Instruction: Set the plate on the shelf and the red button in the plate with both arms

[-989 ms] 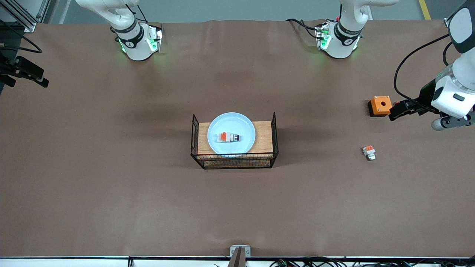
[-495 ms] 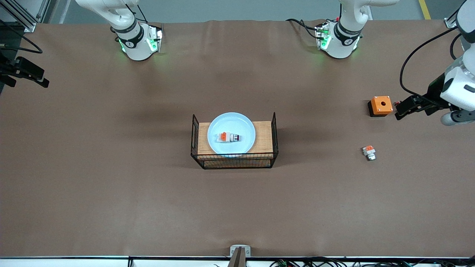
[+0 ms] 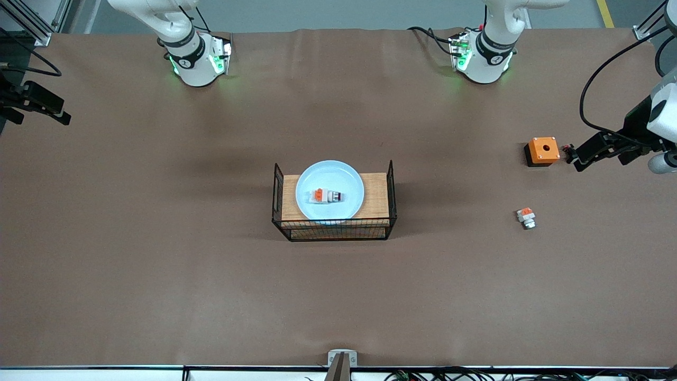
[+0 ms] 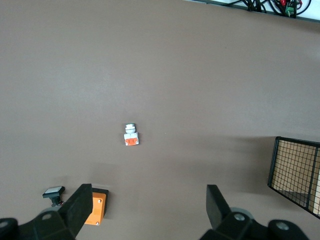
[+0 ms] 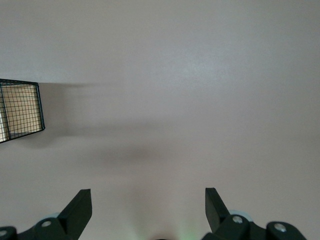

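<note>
The pale blue plate (image 3: 346,182) rests on the wooden top of the wire rack (image 3: 376,197) in the middle of the table. On the plate lies the red button (image 3: 327,196), on its side. My left gripper (image 3: 577,159) (image 4: 147,195) hangs open and empty above the table beside the orange box (image 3: 542,151), toward the left arm's end. My right gripper (image 3: 61,115) (image 5: 147,197) waits open and empty over the edge at the right arm's end. Neither gripper touches the plate or the button.
A white-and-orange part with a pale grey cap (image 3: 526,217) (image 4: 131,135) lies nearer the front camera than the orange box (image 4: 95,212). A small dark piece (image 4: 53,191) sits beside that box. The rack's wire end (image 4: 295,167) (image 5: 20,110) shows in both wrist views.
My left gripper has drawn away from the orange box toward the left arm's end of the table, still open. The right arm, plate and button have not moved.
</note>
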You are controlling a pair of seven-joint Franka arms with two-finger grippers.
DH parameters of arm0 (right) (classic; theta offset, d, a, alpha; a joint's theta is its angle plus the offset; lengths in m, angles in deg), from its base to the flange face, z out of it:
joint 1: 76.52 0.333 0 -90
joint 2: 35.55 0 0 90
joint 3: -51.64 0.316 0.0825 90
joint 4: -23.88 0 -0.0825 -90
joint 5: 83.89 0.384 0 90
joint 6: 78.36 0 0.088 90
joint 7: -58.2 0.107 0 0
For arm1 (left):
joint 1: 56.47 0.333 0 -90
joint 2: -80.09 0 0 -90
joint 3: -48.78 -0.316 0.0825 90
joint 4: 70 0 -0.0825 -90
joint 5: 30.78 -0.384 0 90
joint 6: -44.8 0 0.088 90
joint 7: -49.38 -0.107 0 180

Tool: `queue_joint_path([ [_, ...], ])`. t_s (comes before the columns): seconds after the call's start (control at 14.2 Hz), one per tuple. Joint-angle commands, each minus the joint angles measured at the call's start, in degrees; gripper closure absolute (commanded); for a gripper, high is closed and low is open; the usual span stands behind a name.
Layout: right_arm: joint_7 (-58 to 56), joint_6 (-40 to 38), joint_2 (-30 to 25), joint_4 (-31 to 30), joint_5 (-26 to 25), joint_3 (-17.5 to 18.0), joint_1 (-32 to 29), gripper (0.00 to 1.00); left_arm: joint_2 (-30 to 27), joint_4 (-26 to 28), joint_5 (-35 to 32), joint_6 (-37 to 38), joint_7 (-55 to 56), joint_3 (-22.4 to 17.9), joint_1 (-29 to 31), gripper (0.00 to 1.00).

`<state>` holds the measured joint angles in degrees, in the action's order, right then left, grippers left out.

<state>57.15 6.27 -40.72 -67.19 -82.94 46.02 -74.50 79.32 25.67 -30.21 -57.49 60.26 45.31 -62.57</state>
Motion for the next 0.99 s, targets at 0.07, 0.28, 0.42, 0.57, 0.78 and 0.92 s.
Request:
queue_joint_path([
  [0.07, -1.14, 1.14, -1.60, -1.57, 0.11, 0.61, -0.78, 0.00, 0.85, -2.50, -1.19, 0.07, -4.17, -0.13, 0.13, 0.00],
  [0.28, -2.99, 1.41, -1.60, -1.57, 0.11, 0.61, -0.87, 0.00, 2.26, -4.53, -1.10, 0.16, -9.83, -0.13, -0.05, 0.00],
  [0.42, -2.99, 1.41, -1.60, -1.57, 0.11, 0.61, -0.78, 0.00, 2.35, -4.71, -0.92, 0.25, -9.56, 0.04, -0.57, 0.00],
  [0.57, -2.99, 1.50, -1.60, -1.57, 0.55, 0.61, -0.78, 0.00, 2.35, -5.14, -0.92, 0.60, -7.21, 0.39, -0.84, 0.00],
  [0.78, -2.99, 1.41, -1.60, -1.66, 1.78, 0.52, -1.05, 0.00, 2.35, -5.76, -0.48, 0.86, -6.31, 0.40, -0.93, 0.00],
  [0.92, -2.99, 1.41, -1.60, -1.66, 1.78, 0.43, -1.05, 0.00, 2.35, -5.85, -0.40, 1.74, -5.26, 0.48, -0.93, 0.00],
])
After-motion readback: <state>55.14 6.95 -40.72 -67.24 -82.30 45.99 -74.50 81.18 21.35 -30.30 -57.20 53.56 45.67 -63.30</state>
